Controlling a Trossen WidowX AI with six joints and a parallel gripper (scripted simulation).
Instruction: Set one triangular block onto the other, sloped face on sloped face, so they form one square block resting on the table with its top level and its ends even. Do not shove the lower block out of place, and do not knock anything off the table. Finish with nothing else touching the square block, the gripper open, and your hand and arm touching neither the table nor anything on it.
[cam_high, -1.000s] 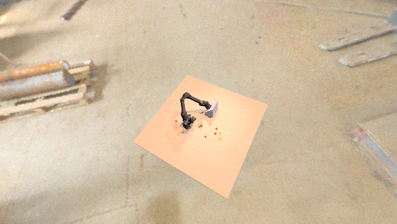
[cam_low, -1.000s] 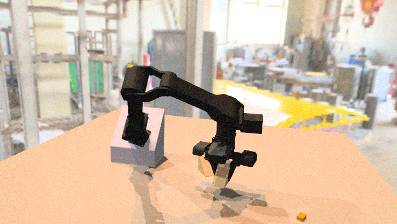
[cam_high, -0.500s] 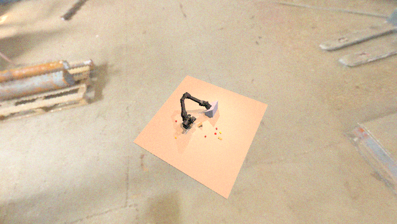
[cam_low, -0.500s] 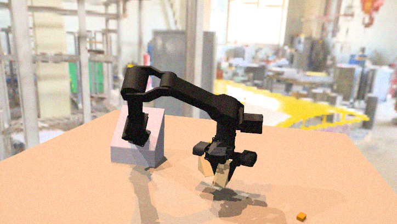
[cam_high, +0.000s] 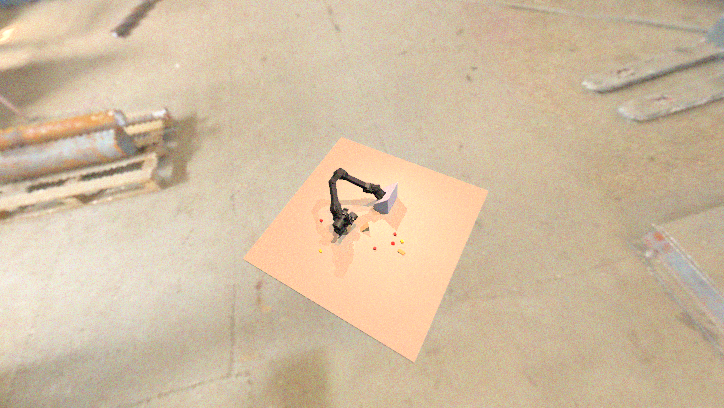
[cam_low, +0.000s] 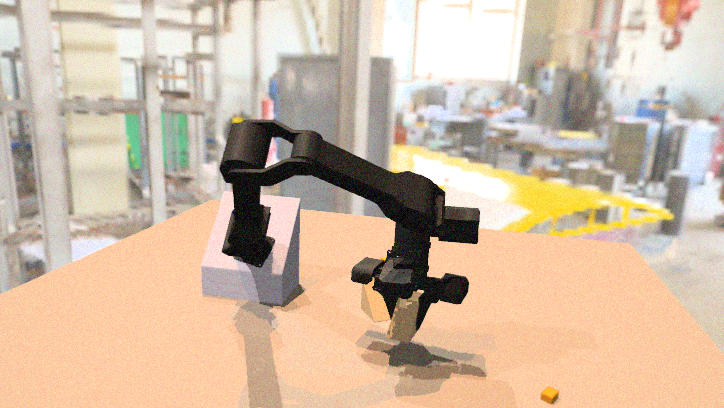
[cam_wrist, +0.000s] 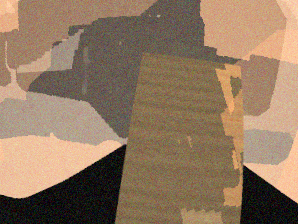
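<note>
Concrete floor (cam_high: 151, 314) surrounds the work area in the top view, with rusty pipes (cam_high: 75, 139) toward ten o'clock from the table and pale forks (cam_high: 653, 103) toward two. Exterior view shows a workshop behind, a grey cabinet (cam_low: 309, 101) at twelve o'clock. Tabletop (cam_high: 395, 309) (cam_low: 126, 349) (cam_wrist: 30, 165) is peach-coloured.

Black arm (cam_high: 333, 195) (cam_low: 354, 172) is bent over the table from a lilac sloped mount (cam_high: 389, 200) (cam_low: 238, 283); in the top view, that mount sits toward one o'clock from the table's centre.

Gripper (cam_high: 336, 238) (cam_low: 406, 321) (cam_wrist: 177, 160) is pointed downward, at eight o'clock from the mount in the top view. Condition: closed on a wood-toned triangular block, the held block (cam_low: 403, 319) (cam_wrist: 182, 135), with a dark finger to either side in the wrist view. Held block appears tilted and raised above its shadow in the exterior view.

Second triangular block (cam_high: 365, 228) (cam_low: 373, 305) is located between two and three o'clock from the gripper in the top view, apart from the held block. Blocks not joined.

Small items, top view: an orange piece (cam_high: 401, 251), three red bits (cam_high: 392, 243) and a yellow bit (cam_high: 402, 241) lie roughly toward four o'clock from the second block. Another red bit (cam_high: 320, 220) lies between ten and eleven from the gripper; another yellow bit (cam_high: 320, 251), between seven and eight.
</note>
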